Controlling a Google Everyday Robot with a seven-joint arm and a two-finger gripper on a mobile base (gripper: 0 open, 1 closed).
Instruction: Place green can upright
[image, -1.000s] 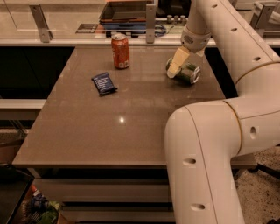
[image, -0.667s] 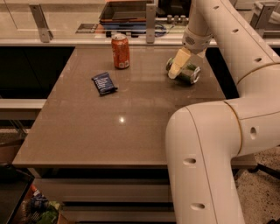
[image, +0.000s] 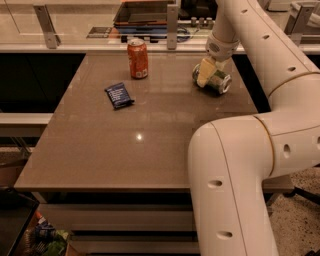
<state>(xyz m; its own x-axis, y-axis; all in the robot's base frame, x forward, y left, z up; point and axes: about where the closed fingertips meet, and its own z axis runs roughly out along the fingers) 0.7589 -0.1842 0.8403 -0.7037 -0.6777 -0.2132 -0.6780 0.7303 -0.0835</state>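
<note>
The green can (image: 220, 83) lies on its side near the far right edge of the brown table (image: 150, 145), its silver end facing front right. My gripper (image: 206, 76) is down at the can's left part, touching or nearly touching it, with the white arm (image: 260, 45) reaching in from the right. The gripper covers part of the can.
An orange-red can (image: 137, 58) stands upright at the table's far middle. A dark blue packet (image: 119, 95) lies flat to its front left. A glass rail on metal posts (image: 172, 20) runs behind the table. My arm's large lower link (image: 235, 190) covers the front right corner.
</note>
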